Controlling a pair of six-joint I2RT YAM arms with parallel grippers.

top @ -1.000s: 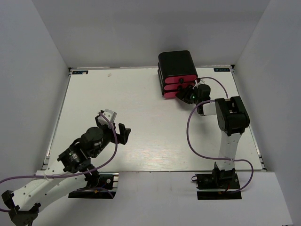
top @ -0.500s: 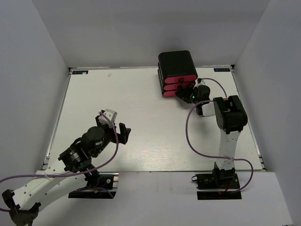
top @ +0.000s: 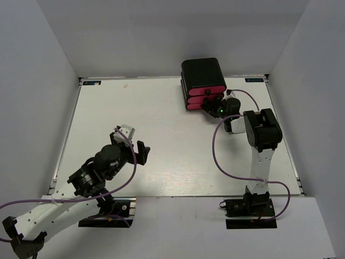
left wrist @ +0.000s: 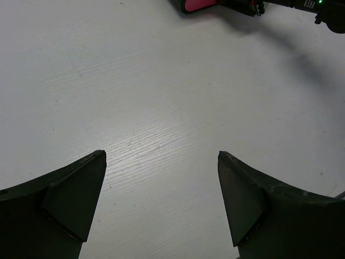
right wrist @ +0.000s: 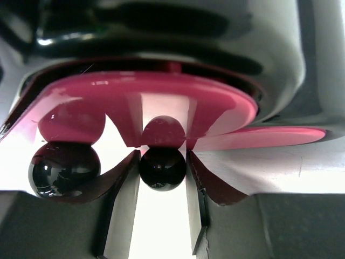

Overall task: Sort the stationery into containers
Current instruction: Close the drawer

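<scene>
On my left, the left gripper (top: 141, 154) hangs well above the near part of the table (top: 161, 118). The wrist view shows its dark fingers (left wrist: 75, 189) spread wide apart, released, with only bare white wood grain between them.

Panning across to the back edge, right of centre, there is the glossy black cabinet (top: 202, 71). Its three pink drawers (top: 206, 97) are stacked and face toward me.

The right gripper (top: 211, 106) is nosed right up against those pink fronts. On the right wrist camera I've got a round black knob (right wrist: 161, 169) dead centre, and the two fingers (right wrist: 125, 205) press on it from either side, clenched on it. The shiny pink front just above mirrors the knob. A second black ball (right wrist: 64, 170) sits off to the left, low down. The gripped knob belongs to the bottom drawer.

Furthest right, the right arm (top: 262, 132) reaches out from its base, and a purple cable (top: 215, 145) loops beside it.
</scene>
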